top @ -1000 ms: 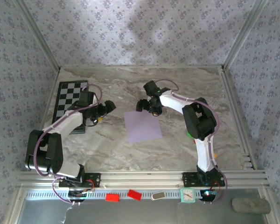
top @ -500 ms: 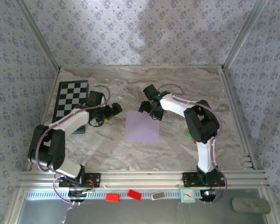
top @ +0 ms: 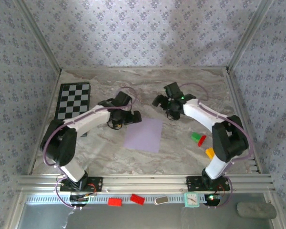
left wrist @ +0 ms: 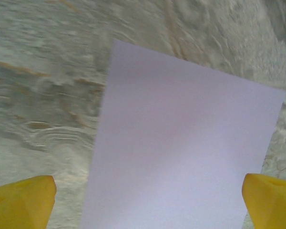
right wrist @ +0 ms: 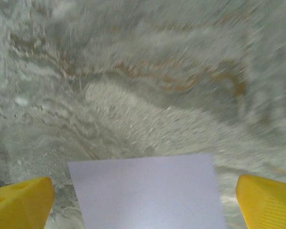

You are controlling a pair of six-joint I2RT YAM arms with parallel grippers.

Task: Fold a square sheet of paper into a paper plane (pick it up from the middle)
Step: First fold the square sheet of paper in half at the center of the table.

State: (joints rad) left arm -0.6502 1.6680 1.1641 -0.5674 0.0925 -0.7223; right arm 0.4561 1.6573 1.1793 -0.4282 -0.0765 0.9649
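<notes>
The square sheet of paper (top: 143,135), pale lilac and unfolded, lies flat on the marble table near its centre. My left gripper (top: 127,119) hovers at the sheet's far-left corner. In the left wrist view the paper (left wrist: 181,152) spans the gap between the two yellow fingertips (left wrist: 22,200), and the left gripper (left wrist: 148,205) is open. My right gripper (top: 166,107) hangs just beyond the sheet's far-right corner. It is open too: the right gripper (right wrist: 145,205) has the paper's edge (right wrist: 148,191) lying low between its fingertips (right wrist: 269,200).
A black-and-white checkerboard (top: 74,99) lies at the far left. A green and red block (top: 198,138) and an orange block (top: 209,152) sit beside the right arm. Red blocks (top: 115,201) and a small clock (top: 191,199) rest below the front rail.
The left gripper has travelled right from the checkerboard to the sheet's corner. The right arm swung right, uncovering the coloured blocks. The sheet has turned slightly and sits a little nearer.
</notes>
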